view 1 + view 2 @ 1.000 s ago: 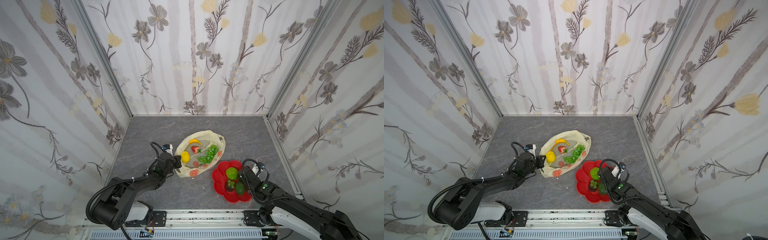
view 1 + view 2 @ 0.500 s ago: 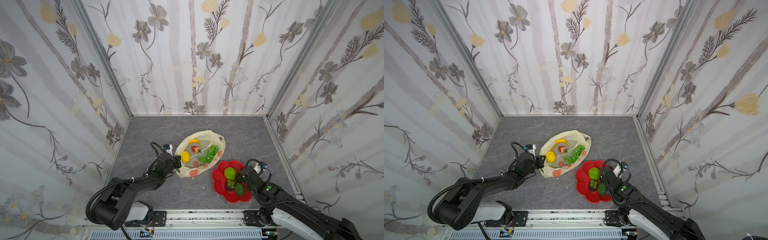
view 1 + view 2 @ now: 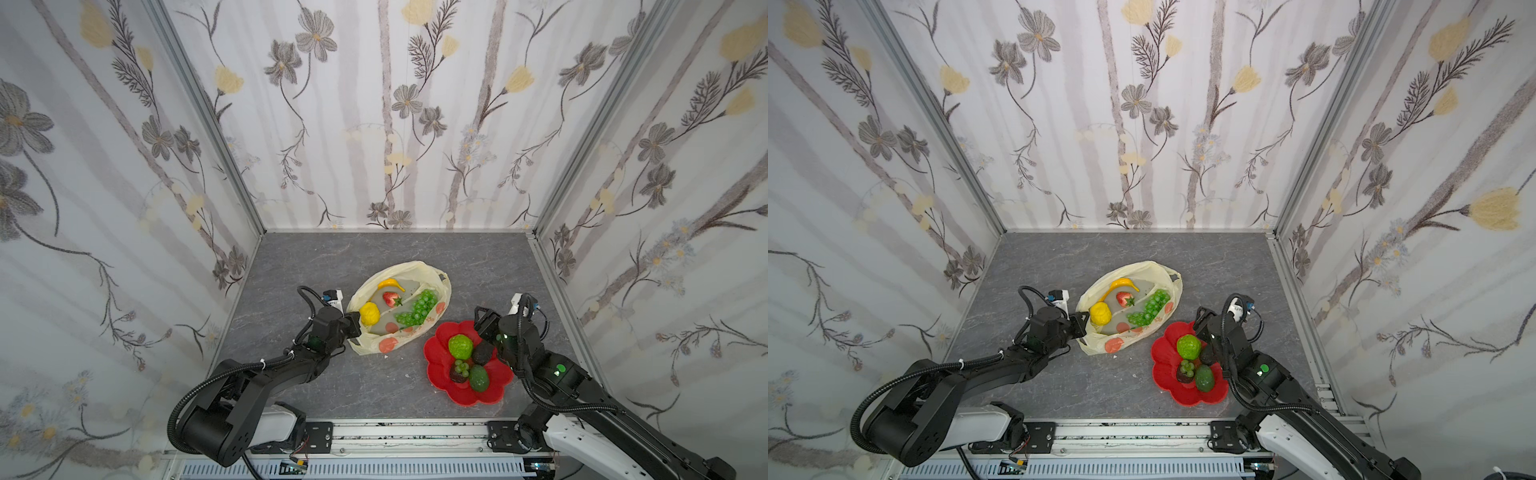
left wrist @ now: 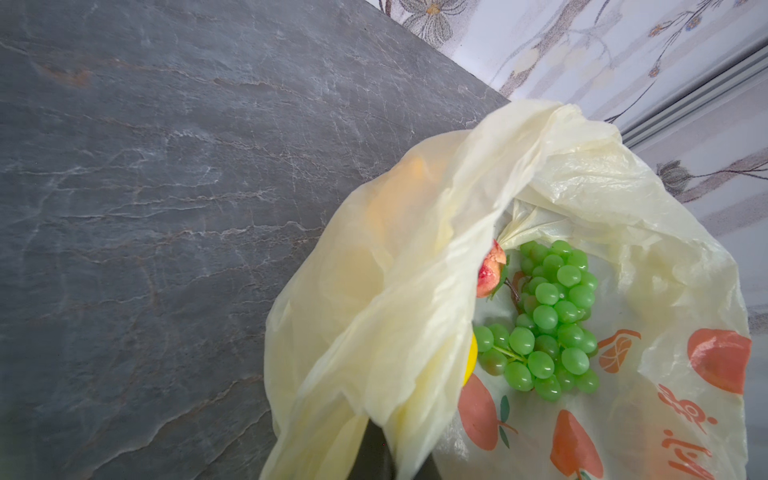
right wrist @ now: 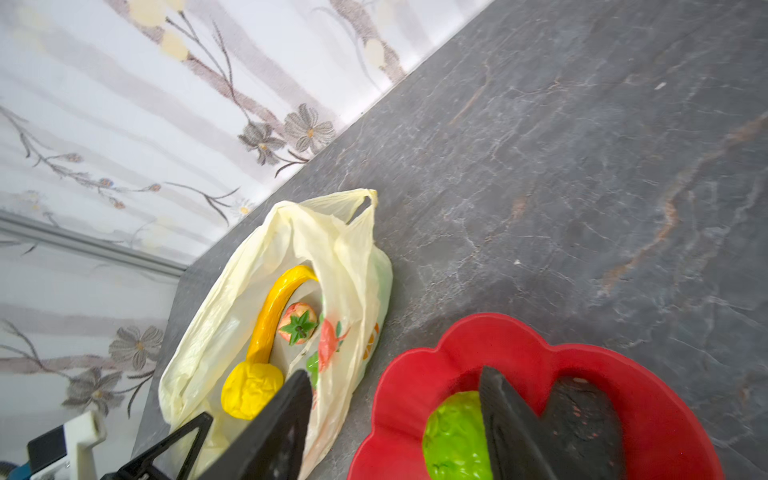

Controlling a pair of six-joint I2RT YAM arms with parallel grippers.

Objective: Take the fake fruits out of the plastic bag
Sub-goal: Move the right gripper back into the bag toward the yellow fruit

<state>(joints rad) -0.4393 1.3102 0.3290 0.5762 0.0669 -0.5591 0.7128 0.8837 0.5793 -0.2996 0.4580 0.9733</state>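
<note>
Bright, soft shadows, edges seemingly warped

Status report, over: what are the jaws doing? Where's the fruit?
Left gripper jaws shut on plastic bag. Right gripper jaws open, empty, at red dish. Banana, strawberry, lemon, grapes in bag. Nothing blocking.

A red flower-shaped plastic dish [image 3: 437,354] [image 3: 1162,359] [image 5: 665,399] with a scalloped rim sits on the near right part of a dark grey, stone-veined surface [image 3: 374,257] [image 3: 1100,257] [image 4: 124,208] [image 5: 582,166]. White wall panels printed with grey and pale-yellow flowers [image 3: 374,124] [image 3: 1183,124] close the surface in on the left, far and right sides. Silver aluminium posts stand in the far left corner [image 3: 210,120] and the far right corner [image 3: 590,120]. A silver metal rail [image 3: 415,436] [image 3: 1133,434] runs along the near edge.
</note>
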